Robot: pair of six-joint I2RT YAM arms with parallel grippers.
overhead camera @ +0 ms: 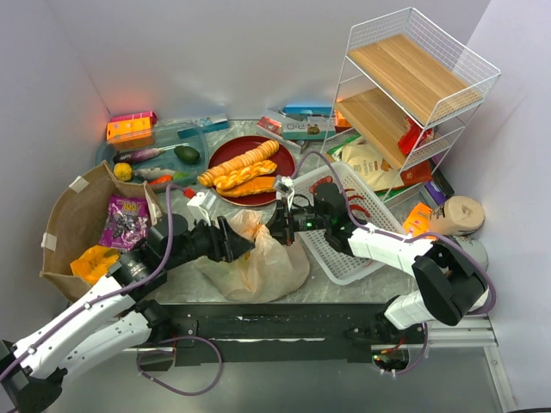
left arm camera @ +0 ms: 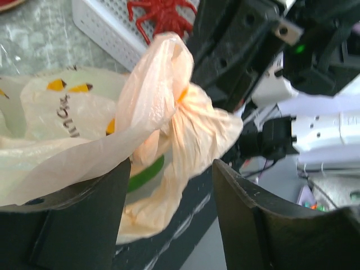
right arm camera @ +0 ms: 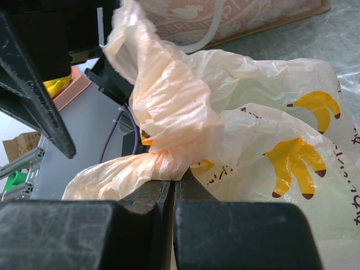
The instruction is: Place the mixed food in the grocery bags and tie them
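The tan plastic bag [overhead camera: 258, 260] with orange marks lies at the table's middle, its top twisted into a knot-like bunch [left arm camera: 180, 107]. Something green [left arm camera: 143, 173] shows through it. My right gripper [overhead camera: 278, 231] is shut on a twisted handle of that bag [right arm camera: 169, 163]; the pinch shows at the fingertips [right arm camera: 174, 183]. My left gripper [overhead camera: 248, 245] is open, its jaws either side of the bag's lower fold [left arm camera: 169, 197], not pinching it. The brown paper bag [overhead camera: 65, 225] stands at the left with a purple packet [overhead camera: 126, 219] and an orange packet [overhead camera: 93, 262] inside.
A white slotted basket [overhead camera: 344, 232] lies under my right arm, with a red toy [left arm camera: 163, 14] in it. A red plate of breads [overhead camera: 248, 165], a clear tray of vegetables [overhead camera: 159, 157], boxes and a wire shelf [overhead camera: 413, 86] stand behind.
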